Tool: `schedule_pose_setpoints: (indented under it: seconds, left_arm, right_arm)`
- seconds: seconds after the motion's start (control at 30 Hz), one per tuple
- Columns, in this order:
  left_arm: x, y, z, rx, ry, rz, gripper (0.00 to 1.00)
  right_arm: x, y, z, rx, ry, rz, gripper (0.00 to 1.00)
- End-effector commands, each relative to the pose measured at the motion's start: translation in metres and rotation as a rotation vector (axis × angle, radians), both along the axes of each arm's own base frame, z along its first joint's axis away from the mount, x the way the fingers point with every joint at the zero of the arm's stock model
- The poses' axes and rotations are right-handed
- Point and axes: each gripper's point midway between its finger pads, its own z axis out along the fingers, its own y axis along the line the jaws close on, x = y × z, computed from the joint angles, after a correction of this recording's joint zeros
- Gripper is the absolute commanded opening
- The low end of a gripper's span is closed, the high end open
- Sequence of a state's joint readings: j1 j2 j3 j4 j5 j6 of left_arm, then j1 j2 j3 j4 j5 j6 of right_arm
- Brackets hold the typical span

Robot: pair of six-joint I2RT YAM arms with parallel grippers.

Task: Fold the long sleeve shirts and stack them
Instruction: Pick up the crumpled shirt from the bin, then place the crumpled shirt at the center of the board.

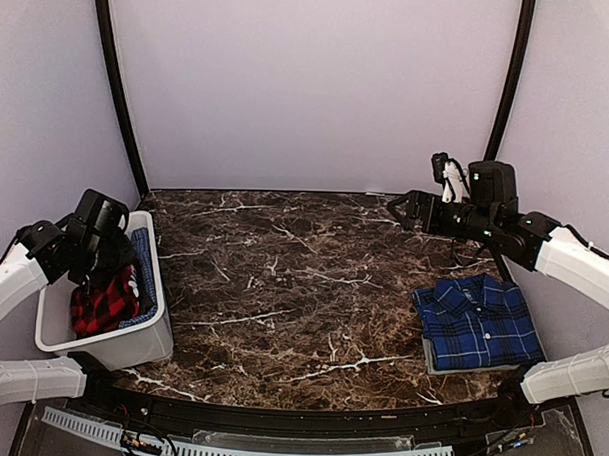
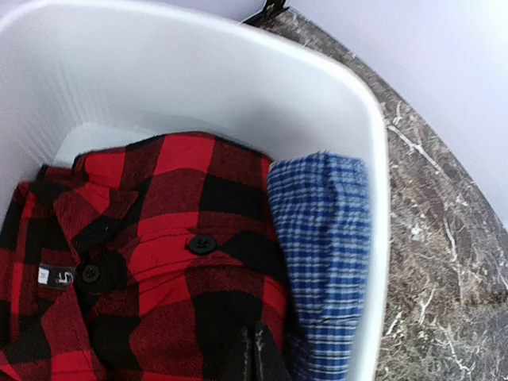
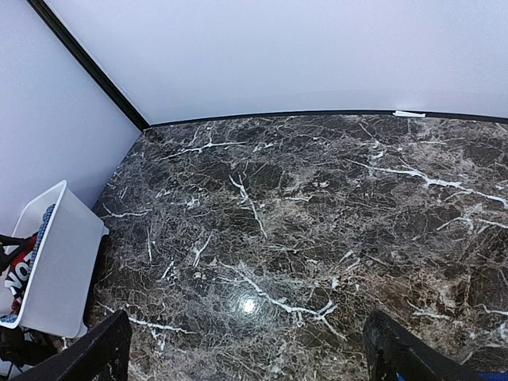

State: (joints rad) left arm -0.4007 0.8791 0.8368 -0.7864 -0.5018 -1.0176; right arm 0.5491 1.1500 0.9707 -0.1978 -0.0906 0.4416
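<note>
The red-and-black checked shirt (image 2: pixel 175 230) lies crumpled in a white bin (image 2: pixel 198 71) at the table's left, also visible from above (image 1: pixel 104 306). My left gripper (image 2: pixel 255 349) reaches down into the bin, its fingertips shut together just above that shirt, holding nothing yet. A lighter blue plaid cloth (image 2: pixel 321 238) is squeezed against the bin's right wall. A blue-and-navy plaid shirt (image 1: pixel 478 322) lies folded, collar up, at the table's right front. My right gripper (image 1: pixel 395 208) hovers wide open above the right rear of the table, nothing between its fingers (image 3: pixel 381 333).
The white bin (image 1: pixel 162 283) stands at the left front of the dark marble table (image 1: pixel 303 278). A pale flat board (image 1: pixel 435 365) shows under the folded shirt's near edge. Lilac walls close in the back and both sides.
</note>
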Motion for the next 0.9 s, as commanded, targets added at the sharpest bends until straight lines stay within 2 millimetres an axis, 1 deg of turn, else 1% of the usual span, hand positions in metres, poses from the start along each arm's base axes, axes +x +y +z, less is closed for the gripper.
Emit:
schedule_pose_setpoints:
  seconds: [0.0,0.03,0.07,0.1,0.13,0.17,0.2,0.23,0.27,0.3,0.33,0.37,0.4,0.43,0.47,0.5,0.53,0.57,0.6,0.63,0.67,0.7,0.73,0.77,0.8,0.83,0.87]
  left_arm:
    - [0.014,0.006,0.074,0.087,-0.162,-0.055,0.0]
    - [0.016,0.006,0.084,0.095,-0.184,-0.067,0.0]
    - [0.019,0.004,0.102,0.107,-0.227,-0.092,0.0]
    - [0.022,0.002,0.111,0.113,-0.251,-0.111,0.0]
    - [0.027,-0.004,0.13,0.119,-0.305,-0.157,0.0]
    - [0.03,-0.013,0.138,0.125,-0.325,-0.217,0.0]
    - [0.035,-0.019,0.156,0.115,-0.385,-0.244,0.0]
    - [0.038,-0.03,0.164,0.111,-0.404,-0.312,0.0]
    - [0.045,-0.038,0.179,0.097,-0.455,-0.341,0.0]
    - [0.048,-0.052,0.184,0.081,-0.469,-0.418,0.0]
    - [0.055,-0.064,0.194,0.064,-0.498,-0.46,0.0]
    - [0.058,-0.078,0.197,0.046,-0.504,-0.518,0.0]
    - [0.066,-0.094,0.197,0.036,-0.502,-0.563,0.0]
    - [0.069,-0.107,0.196,0.037,-0.5,-0.604,0.0]
    - [0.074,-0.131,0.192,0.034,-0.489,-0.66,0.0]
    - [0.077,-0.142,0.188,0.041,-0.482,-0.681,0.0]
    - [0.084,-0.165,0.178,0.03,-0.461,-0.726,0.0]
    - [0.092,-0.183,0.16,0.003,-0.417,-0.759,0.0]
    - [0.093,-0.2,0.156,-0.023,-0.419,-0.792,0.0]
    - [0.101,-0.221,0.142,-0.058,-0.392,-0.827,0.0]
    - [0.098,-0.24,0.137,-0.076,-0.384,-0.87,0.0]
    - [0.105,-0.258,0.126,-0.082,-0.364,-0.893,0.0]
    - [0.102,-0.276,0.119,-0.086,-0.349,-0.925,0.0]
    - [0.11,-0.294,0.108,-0.092,-0.324,-0.941,0.0]
    - [0.108,-0.31,0.1,-0.111,-0.301,-0.974,0.01]
    - [0.117,-0.327,0.084,-0.113,-0.256,-0.992,0.04]
    - [0.114,-0.342,0.079,-0.126,-0.233,-1.03,0.16]
  right_arm:
    - [0.003,0.006,0.025,0.027,-0.051,0.018,0.99]
    - [0.004,0.007,0.025,0.027,-0.052,0.016,0.99]
    - [0.005,0.007,0.026,0.028,-0.053,0.016,0.99]
    - [0.006,0.008,0.027,0.029,-0.053,0.015,0.99]
    - [0.007,0.008,0.027,0.03,-0.053,0.013,0.99]
    - [0.008,0.008,0.026,0.027,-0.05,0.01,0.99]
    - [0.008,0.008,0.028,0.03,-0.052,0.007,0.99]
    - [0.01,0.008,0.028,0.03,-0.052,0.003,0.99]
    - [0.01,0.008,0.028,0.031,-0.05,0.001,0.99]
    - [0.011,0.008,0.028,0.035,-0.051,-0.003,0.99]
    - [0.011,0.008,0.028,0.037,-0.05,-0.004,0.99]
    - [0.012,0.009,0.028,0.038,-0.049,-0.005,0.99]
    - [0.012,0.009,0.029,0.041,-0.049,-0.005,0.99]
    - [0.012,0.009,0.029,0.041,-0.047,-0.006,0.99]
    - [0.012,0.009,0.028,0.042,-0.045,-0.004,0.99]
    - [0.012,0.009,0.027,0.043,-0.042,-0.006,0.99]
    - [0.011,0.008,0.027,0.042,-0.04,-0.007,0.99]
    - [0.011,0.008,0.026,0.042,-0.036,-0.008,0.99]
    - [0.01,0.007,0.024,0.04,-0.033,-0.011,0.99]
    - [0.009,0.007,0.023,0.04,-0.03,-0.011,0.99]
    - [0.009,0.006,0.021,0.038,-0.026,-0.014,0.99]
    - [0.008,0.005,0.02,0.036,-0.023,-0.016,0.98]
    - [0.008,0.003,0.018,0.031,-0.019,-0.021,0.99]
    - [0.007,0.003,0.017,0.027,-0.015,-0.025,0.99]
    - [0.007,0.001,0.016,0.022,-0.014,-0.028,0.99]
    - [0.006,0.0,0.015,0.015,-0.011,-0.031,0.99]
    - [0.005,-0.001,0.013,0.007,-0.005,-0.034,0.99]
